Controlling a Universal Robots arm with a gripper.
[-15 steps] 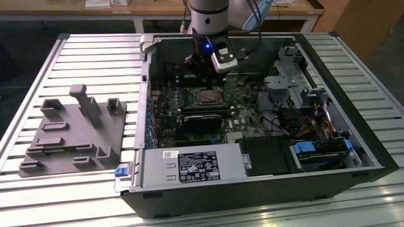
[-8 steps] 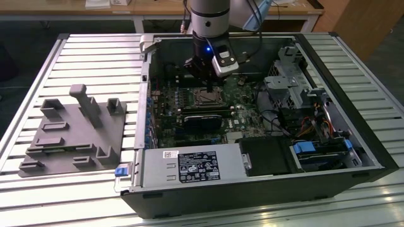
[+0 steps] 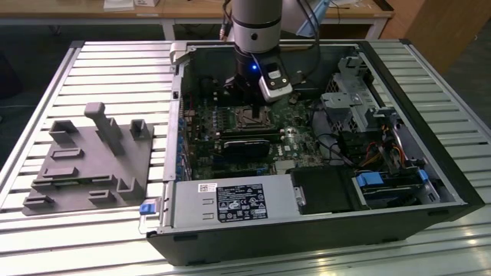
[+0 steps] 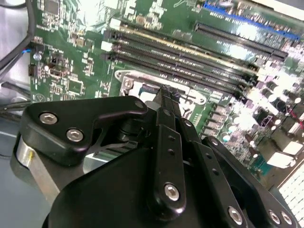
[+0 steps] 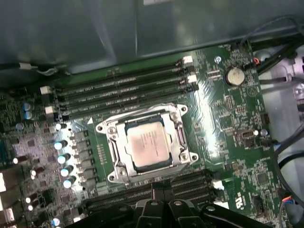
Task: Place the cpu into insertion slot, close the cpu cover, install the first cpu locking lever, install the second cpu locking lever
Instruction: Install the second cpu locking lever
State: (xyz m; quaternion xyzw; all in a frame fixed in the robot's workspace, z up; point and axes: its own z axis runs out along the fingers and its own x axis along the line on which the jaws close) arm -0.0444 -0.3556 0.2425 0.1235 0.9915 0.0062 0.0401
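1. In the exterior view, the arm [image 3: 257, 26] reaches down from above into an open computer case [image 3: 429, 172] that lies on a slatted metal table [image 3: 115, 75]. The gripper [image 3: 244, 92] hangs just above the green motherboard [image 3: 295, 146], close to the insertion slot [image 3: 250, 117], a small dark square edged in silvery metal. A grey fixture block [image 3: 84, 167] lies on the table at the exterior view's left, close beside the case. A grey power supply [image 3: 230, 204] sits along the near side of the case.

2. In the second wrist view, the black gripper linkage [image 4: 166, 156] covers the foreground. Its fingertips [image 4: 170, 97] look pressed together just over the silvery socket frame [image 4: 133, 83], with nothing seen between them. Long black memory slots [image 4: 190, 57] run beside the frame.

3. In the first wrist view, the cpu [image 5: 146, 144] lies seated in the insertion slot [image 5: 176, 164], its dull metal top showing through the window of the cpu cover [image 5: 142, 121], which lies flat around it. The narrow gripper tip [image 5: 161, 190] stands over the memory slots [image 5: 190, 183] just beside the socket, apart from the chip and holding nothing.
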